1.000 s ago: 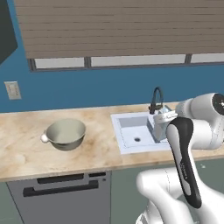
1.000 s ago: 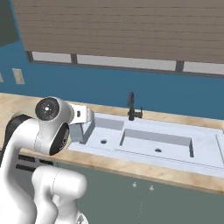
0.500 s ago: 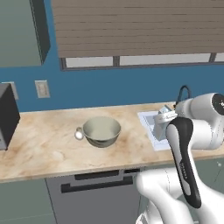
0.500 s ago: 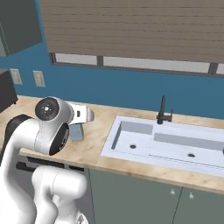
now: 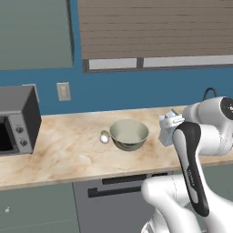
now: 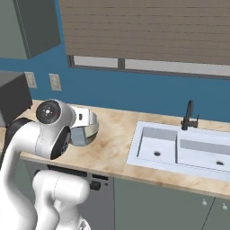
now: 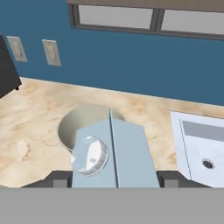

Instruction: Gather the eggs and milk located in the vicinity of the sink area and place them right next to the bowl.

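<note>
Your end effector [image 7: 114, 177] stays clamped across the milk carton [image 7: 114, 153]: light, rigid, slick-sided; squeeze its flat walls.

The marbled counter [image 5: 68, 150] carries a bowl [image 5: 129, 134], an egg [image 5: 105, 137] just beside it (left), and a microwave [image 5: 16, 120].

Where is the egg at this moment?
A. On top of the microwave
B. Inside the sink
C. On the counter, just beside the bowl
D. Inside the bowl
C: in the left base view the small egg lies on the counter right against the outside of the bowl.
</note>
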